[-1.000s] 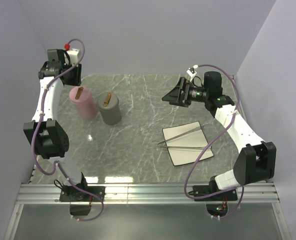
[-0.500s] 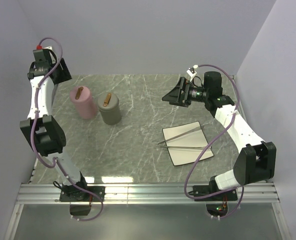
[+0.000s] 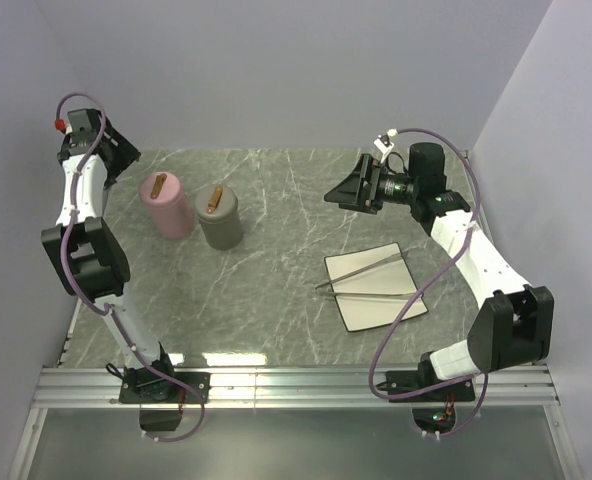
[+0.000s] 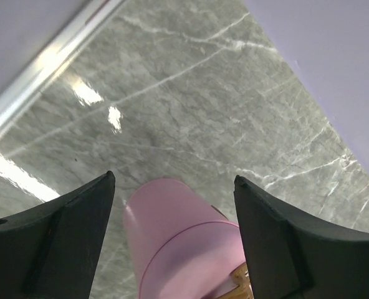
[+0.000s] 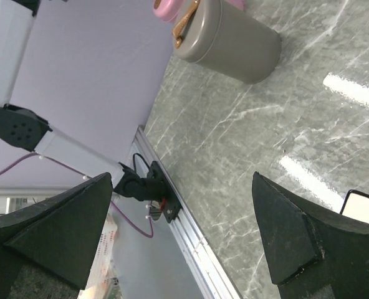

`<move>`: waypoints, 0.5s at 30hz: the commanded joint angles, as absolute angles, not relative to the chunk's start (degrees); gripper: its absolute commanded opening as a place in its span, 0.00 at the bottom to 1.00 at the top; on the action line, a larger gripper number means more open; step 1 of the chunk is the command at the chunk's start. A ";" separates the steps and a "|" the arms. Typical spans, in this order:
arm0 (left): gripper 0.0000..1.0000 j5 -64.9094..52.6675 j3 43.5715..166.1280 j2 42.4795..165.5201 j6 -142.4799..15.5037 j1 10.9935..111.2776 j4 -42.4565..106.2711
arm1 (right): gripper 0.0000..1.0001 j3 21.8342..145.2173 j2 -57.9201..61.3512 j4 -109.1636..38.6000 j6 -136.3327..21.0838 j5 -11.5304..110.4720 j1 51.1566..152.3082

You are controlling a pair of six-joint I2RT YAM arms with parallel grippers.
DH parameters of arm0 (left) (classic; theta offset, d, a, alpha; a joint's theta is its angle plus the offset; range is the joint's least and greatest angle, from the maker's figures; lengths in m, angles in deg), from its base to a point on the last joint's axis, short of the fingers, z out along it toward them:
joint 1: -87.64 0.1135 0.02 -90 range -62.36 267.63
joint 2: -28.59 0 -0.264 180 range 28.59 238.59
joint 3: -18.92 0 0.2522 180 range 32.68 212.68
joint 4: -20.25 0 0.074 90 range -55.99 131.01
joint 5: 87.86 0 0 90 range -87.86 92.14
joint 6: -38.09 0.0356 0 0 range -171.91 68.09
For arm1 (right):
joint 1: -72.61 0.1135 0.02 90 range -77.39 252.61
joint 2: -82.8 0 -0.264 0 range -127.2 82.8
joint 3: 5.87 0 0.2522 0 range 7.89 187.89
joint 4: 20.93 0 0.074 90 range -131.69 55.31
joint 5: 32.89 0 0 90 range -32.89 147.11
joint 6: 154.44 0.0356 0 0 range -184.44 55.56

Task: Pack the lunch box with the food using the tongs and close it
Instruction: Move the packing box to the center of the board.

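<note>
The lunch box shows as two lidded tubs at the back left. One is pink [image 3: 169, 206] and one grey [image 3: 219, 219], each with a brown wooden handle on top. The silver tongs [image 3: 365, 270] lie in a narrow V across a white plate [image 3: 376, 305] on the right. My left gripper [image 3: 118, 150] hangs open, to the left of and behind the pink tub [image 4: 178, 243], holding nothing; its jaws [image 4: 173, 180] frame the tub from a distance. My right gripper [image 3: 342, 192] floats open above the middle of the table, empty [image 5: 181, 180]. The food is out of view.
In the right wrist view the grey tub [image 5: 228, 40] stands by the purple wall, with the left arm's base [image 5: 141, 184] and the metal rail [image 5: 197, 249] at the table's near edge. Purple walls close in the table on three sides.
My left gripper has come down and swung back to the left, away from the pink tub's handle, and its jaws have widened. The right arm, tongs and tubs have not moved.
</note>
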State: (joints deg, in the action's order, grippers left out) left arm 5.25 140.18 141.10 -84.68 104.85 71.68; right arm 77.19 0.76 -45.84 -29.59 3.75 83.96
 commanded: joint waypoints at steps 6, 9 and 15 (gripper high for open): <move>0.84 3.64 136.22 143.46 -96.03 104.77 70.05 | 1.00 77.06 3.61 -44.71 -30.87 3.06 83.68; 0.84 2.67 134.64 144.61 -97.52 104.77 69.61 | 1.00 76.80 3.43 -44.71 -30.95 3.06 83.50; 0.85 1.80 131.56 145.75 -99.28 104.69 67.67 | 1.00 76.27 2.99 -44.18 -30.43 2.71 83.59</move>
State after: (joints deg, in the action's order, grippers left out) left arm 3.31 132.23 145.74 -97.32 104.80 69.67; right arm 76.77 1.48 -45.84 -29.83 3.66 83.96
